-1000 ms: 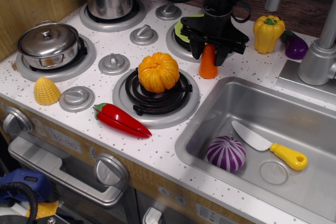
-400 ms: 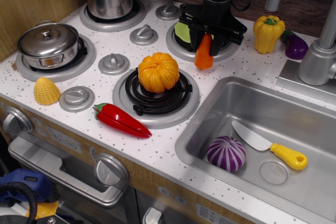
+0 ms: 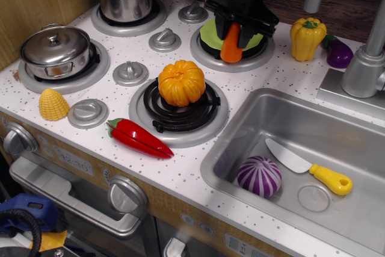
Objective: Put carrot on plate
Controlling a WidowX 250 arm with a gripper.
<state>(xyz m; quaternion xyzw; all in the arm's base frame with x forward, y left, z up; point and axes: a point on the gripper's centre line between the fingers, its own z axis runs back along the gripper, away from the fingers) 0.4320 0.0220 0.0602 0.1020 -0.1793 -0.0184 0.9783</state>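
The carrot (image 3: 231, 47), a small smooth orange cone, hangs with its rounded tip down between the black fingers of my gripper (image 3: 234, 31). The gripper is shut on its upper end and holds it over the front edge of the lime-green plate (image 3: 210, 33). The plate lies on the back right burner ring (image 3: 231, 59), and the gripper body hides most of it. I cannot tell whether the carrot's tip touches the plate.
A ribbed orange pumpkin (image 3: 181, 82) sits on the front burner, with a red chili pepper (image 3: 138, 138) before it. A yellow bell pepper (image 3: 307, 38) and purple eggplant (image 3: 338, 52) stand right of the plate. The sink (image 3: 283, 124) holds a purple onion and knife. Pots (image 3: 56, 50) stand left.
My gripper has carried the carrot back and slightly left, from the burner's front right edge to over the plate.
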